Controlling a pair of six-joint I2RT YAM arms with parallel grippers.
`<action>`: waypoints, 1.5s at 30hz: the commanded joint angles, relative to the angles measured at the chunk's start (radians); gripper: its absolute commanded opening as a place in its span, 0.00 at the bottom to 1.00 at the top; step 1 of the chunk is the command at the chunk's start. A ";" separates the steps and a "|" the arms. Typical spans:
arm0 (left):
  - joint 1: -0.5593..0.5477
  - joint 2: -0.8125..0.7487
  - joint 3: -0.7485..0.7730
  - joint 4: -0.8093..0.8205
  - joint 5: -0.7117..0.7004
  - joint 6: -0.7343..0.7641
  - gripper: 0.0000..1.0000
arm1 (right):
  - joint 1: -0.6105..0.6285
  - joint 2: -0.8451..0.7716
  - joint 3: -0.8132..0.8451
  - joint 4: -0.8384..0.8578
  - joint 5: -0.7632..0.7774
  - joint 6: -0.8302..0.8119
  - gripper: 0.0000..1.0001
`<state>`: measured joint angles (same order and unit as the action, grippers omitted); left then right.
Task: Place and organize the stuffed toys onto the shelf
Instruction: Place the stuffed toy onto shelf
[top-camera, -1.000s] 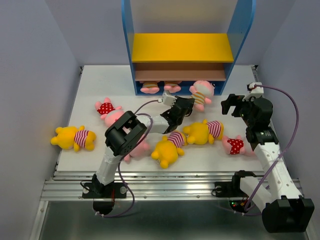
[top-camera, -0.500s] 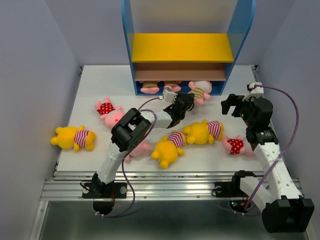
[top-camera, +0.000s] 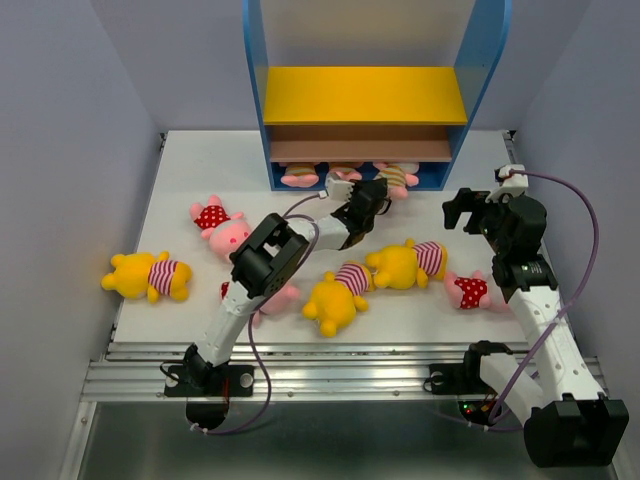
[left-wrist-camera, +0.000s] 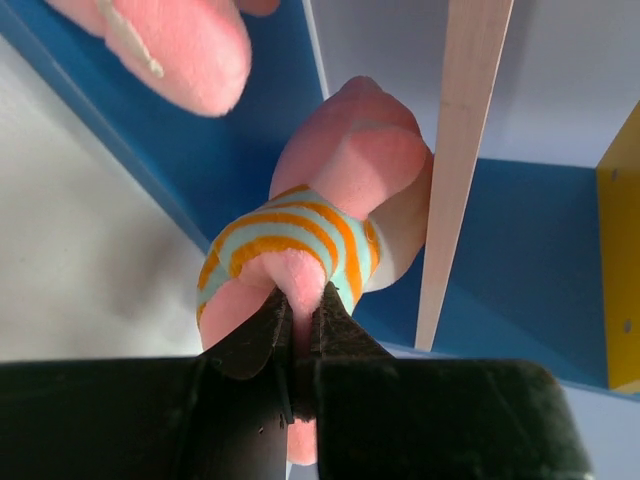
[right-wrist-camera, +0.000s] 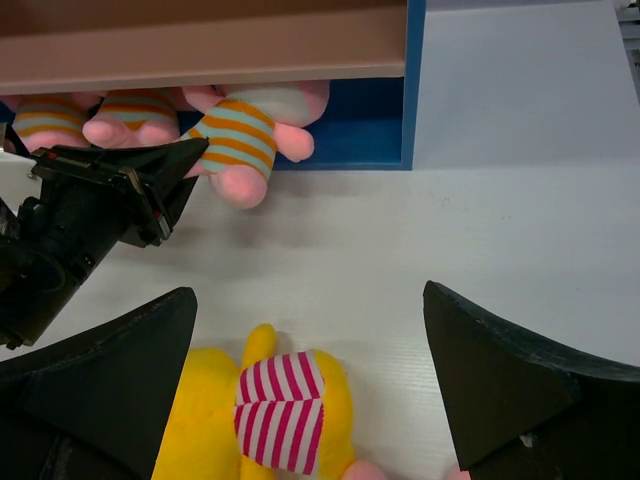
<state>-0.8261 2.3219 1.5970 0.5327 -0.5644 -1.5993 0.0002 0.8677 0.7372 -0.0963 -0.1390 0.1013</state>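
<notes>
The shelf (top-camera: 482, 70) stands at the back, with a yellow upper board (top-camera: 365, 95), a brown middle board (top-camera: 360, 150) and a blue base. My left gripper (top-camera: 376, 192) (left-wrist-camera: 300, 315) is shut on a limb of a pink pig in a tan-striped shirt (top-camera: 398, 177) (left-wrist-camera: 330, 200) (right-wrist-camera: 240, 130). That pig lies partly under the brown board, at the right of the blue base. Two more striped pigs (top-camera: 300, 177) (top-camera: 343, 173) lie on the base to its left. My right gripper (top-camera: 470, 213) (right-wrist-camera: 310, 380) hangs open over bare table.
Loose toys lie on the white table (top-camera: 560, 200): a yellow bear (top-camera: 145, 275) at the left, a red-dotted pig (top-camera: 220, 222), a yellow bear (top-camera: 335, 300) at the centre, a red-dotted pig (top-camera: 470, 290) by the right arm, and a pink pig (top-camera: 272, 296) under the left arm. Grey walls close both sides.
My left gripper has carried the striped pig away from me, from the front edge of the blue base in under the brown board. The right arm has not moved.
</notes>
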 joint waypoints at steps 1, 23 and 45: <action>0.016 0.002 0.087 0.023 -0.065 -0.040 0.00 | -0.005 -0.019 -0.007 0.061 -0.001 -0.009 1.00; 0.022 0.123 0.279 -0.095 -0.175 -0.202 0.00 | -0.005 -0.021 -0.012 0.070 0.019 -0.018 1.00; 0.008 0.139 0.273 -0.158 -0.173 -0.243 0.06 | -0.005 -0.024 -0.015 0.079 0.036 -0.028 1.00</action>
<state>-0.8097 2.4752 1.8503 0.3588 -0.7086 -1.8301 0.0002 0.8635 0.7357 -0.0948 -0.1230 0.0864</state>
